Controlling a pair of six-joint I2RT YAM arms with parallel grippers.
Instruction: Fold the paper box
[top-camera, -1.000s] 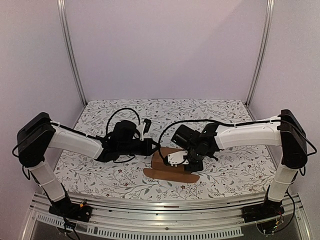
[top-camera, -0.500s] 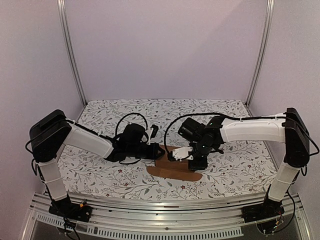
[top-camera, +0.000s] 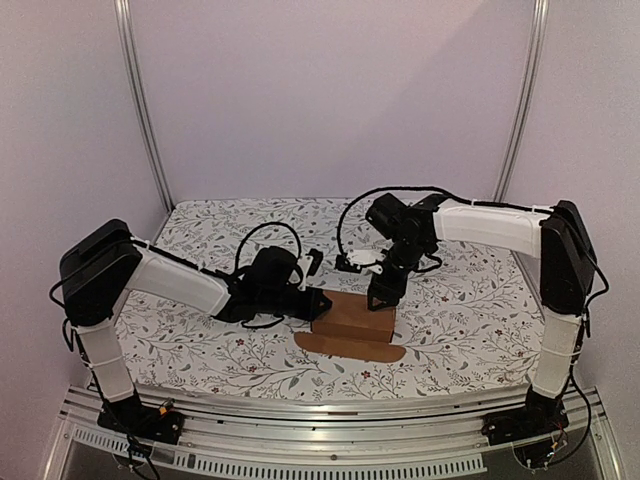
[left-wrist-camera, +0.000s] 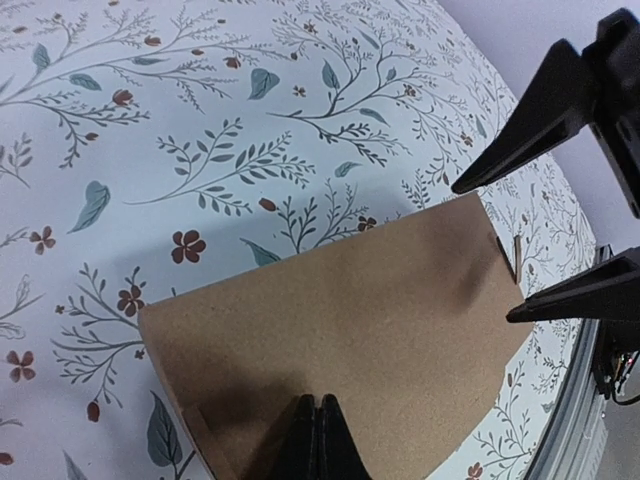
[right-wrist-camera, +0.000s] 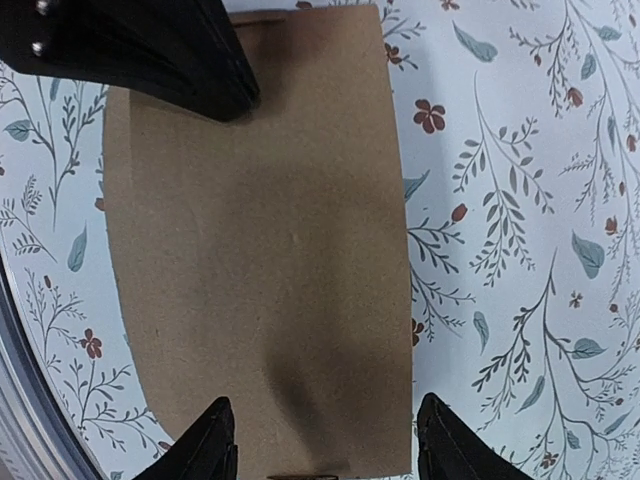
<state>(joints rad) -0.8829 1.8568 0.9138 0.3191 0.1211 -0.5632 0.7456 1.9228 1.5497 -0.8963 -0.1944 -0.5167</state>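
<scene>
Left gripper (left-wrist-camera: 318, 404) is pinched fully closed with nothing between its fingers. Its tip sits over the top panel at the left end of the paper box (top-camera: 355, 318); whether it actually touches the cardboard cannot be told. Right gripper (top-camera: 381, 298) hangs above the box's right end, jaws spread wide and empty. The brown box rests near the middle of the floral tablecloth (top-camera: 220, 350), between the two arms, its top panel lying flat. A rounded cardboard flap (top-camera: 345, 351) lies flat on the cloth along its near side.
</scene>
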